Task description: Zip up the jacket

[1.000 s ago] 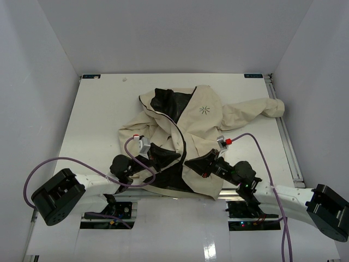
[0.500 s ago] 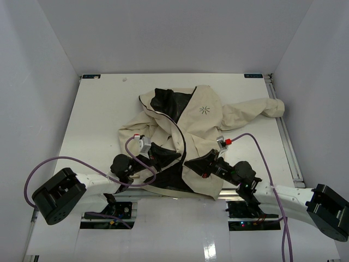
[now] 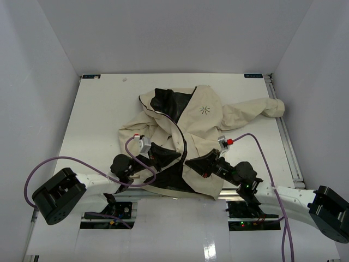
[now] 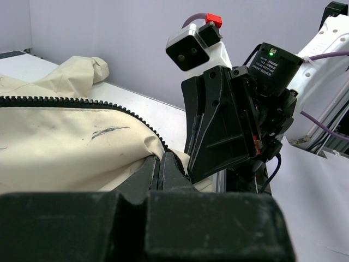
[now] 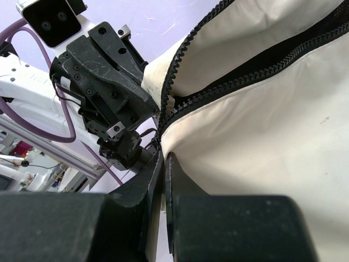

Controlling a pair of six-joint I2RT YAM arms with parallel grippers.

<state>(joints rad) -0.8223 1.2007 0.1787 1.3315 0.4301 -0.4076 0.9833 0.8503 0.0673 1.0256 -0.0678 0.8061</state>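
Observation:
The cream-beige jacket (image 3: 204, 123) lies on the white table, its front open with black lining showing and a small starburst logo (image 3: 205, 109) on the chest. At the bottom hem, my left gripper (image 3: 178, 156) is shut on the left front edge. In the left wrist view its fingertips (image 4: 160, 162) pinch the jacket (image 4: 65, 142) where the dark zipper teeth (image 4: 82, 102) end. My right gripper (image 3: 187, 162) faces it closely, shut on the right front edge. In the right wrist view the jacket (image 5: 262, 109) runs down between the shut fingers (image 5: 162, 164), with the zipper (image 5: 256, 65) above.
The white table (image 3: 98, 120) is boxed in by pale walls on three sides. One jacket sleeve (image 3: 264, 108) reaches toward a metal rail (image 3: 287, 139) at the right edge. Purple cables (image 3: 136, 141) loop over both arms. Each wrist view shows the other gripper close ahead.
Nearly nothing: the right arm's rear link has sunk slightly toward the lower right. Both grippers stay shut at the hem and the jacket lies as before.

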